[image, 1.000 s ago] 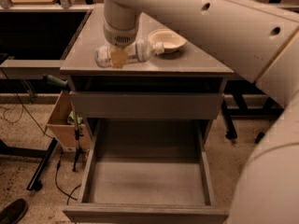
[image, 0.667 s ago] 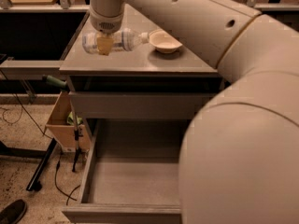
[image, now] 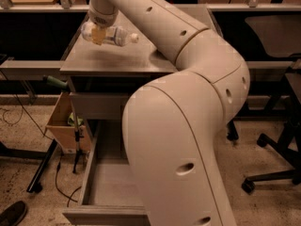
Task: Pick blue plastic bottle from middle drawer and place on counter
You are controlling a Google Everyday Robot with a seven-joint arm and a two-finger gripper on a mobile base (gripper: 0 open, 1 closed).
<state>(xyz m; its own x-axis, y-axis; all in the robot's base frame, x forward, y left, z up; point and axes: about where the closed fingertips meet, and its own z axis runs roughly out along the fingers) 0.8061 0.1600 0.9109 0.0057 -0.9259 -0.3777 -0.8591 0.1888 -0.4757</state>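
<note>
Our claw (image: pixel 98 35) hangs over the left rear part of the surface (image: pixel 117 62), opening around the bottle (image: pixel 116 35). The bottle lies on its side at the fingers, with its white cap pointing toward the right side of the surface. It casts a soft shadow on the surface just beneath, and it does not touch. Our arm (image: pixel 188 126) sweeps down across the right half of the surface and hides that part. Directly below the surface sits a drawer front (image: pixel 96 105). Lower still, the open drawer (image: pixel 106 185) is pulled out toward us, its grey floor showing beside our arm. Below the surface's left edge stands a cardboard box (image: pixel 61 126).
</note>
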